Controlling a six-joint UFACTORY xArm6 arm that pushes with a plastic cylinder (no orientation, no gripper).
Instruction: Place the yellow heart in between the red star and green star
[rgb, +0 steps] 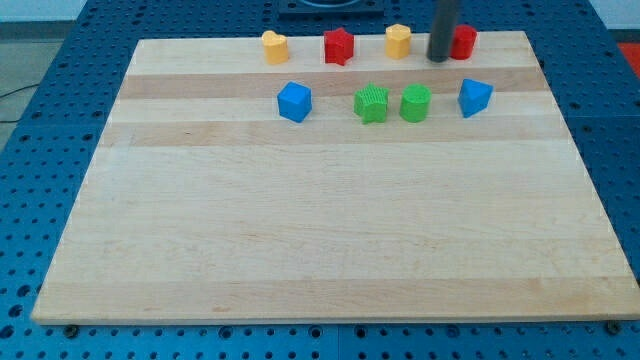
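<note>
The yellow heart sits near the view's top, left of centre. The red star lies just to its right in the same row. The green star lies lower, to the right of the red star. My tip is at the view's top right, far right of the yellow heart, touching or almost touching the left side of a red block that the rod partly hides.
A yellow block sits between the red star and my tip. A green block stands right beside the green star. A blue block lies to its left and a blue triangular block to the right. The wooden board ends just above the top row.
</note>
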